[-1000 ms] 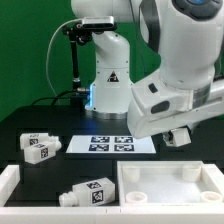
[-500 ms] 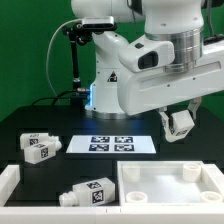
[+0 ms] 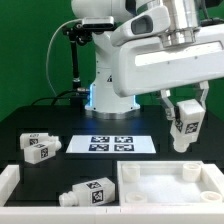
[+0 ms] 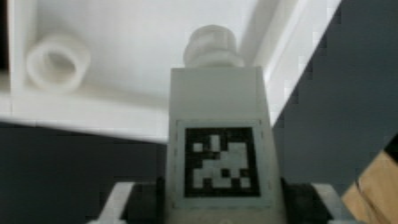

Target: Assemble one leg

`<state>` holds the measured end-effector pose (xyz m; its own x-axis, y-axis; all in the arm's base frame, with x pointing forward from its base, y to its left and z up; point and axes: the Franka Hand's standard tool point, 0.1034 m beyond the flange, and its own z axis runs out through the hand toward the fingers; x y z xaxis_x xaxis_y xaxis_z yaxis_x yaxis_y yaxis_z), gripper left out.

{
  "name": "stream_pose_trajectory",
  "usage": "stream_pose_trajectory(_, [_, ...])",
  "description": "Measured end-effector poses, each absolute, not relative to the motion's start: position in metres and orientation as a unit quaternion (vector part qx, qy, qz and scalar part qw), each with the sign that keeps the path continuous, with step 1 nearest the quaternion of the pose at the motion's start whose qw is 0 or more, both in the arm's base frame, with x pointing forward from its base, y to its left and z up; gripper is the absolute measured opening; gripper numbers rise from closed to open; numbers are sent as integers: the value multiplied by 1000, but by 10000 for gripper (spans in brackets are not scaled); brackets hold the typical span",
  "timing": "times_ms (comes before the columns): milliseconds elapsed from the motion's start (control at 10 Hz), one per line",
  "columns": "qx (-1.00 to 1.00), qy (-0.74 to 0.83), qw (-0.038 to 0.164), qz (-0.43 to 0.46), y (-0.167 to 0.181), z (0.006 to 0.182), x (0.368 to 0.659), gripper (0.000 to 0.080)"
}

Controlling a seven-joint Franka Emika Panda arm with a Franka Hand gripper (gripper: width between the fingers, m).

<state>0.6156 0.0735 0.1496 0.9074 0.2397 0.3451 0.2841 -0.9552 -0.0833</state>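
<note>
My gripper (image 3: 186, 112) is shut on a white leg (image 3: 187, 124) with a black-and-white tag, holding it upright in the air above the back right corner of the large white tray-like part (image 3: 170, 186). In the wrist view the leg (image 4: 219, 120) fills the middle, its narrow end pointing toward the tray-like part (image 4: 125, 50), which has a round socket (image 4: 57, 64). Three more legs lie on the table: two (image 3: 40, 147) at the exterior view's left, one (image 3: 90, 190) at the front.
The marker board (image 3: 113, 144) lies flat in the middle of the black table. A white rail (image 3: 8, 182) stands at the front left edge. The robot base (image 3: 108, 85) stands behind the marker board.
The arm has lifted and swung toward the exterior view's right, carrying the leg up and turning it upright above the tray-like part.
</note>
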Motion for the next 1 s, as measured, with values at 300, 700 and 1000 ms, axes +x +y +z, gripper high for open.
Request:
stream_pose_trajectory(300, [-955,-137,24,-262,51,145,618,285])
stream_pose_trajectory(700, [-944,-127,36,-302,85,131,630,285])
stream_pose_trajectory(1000, [-946,-124,48,-296,102,106,625,285])
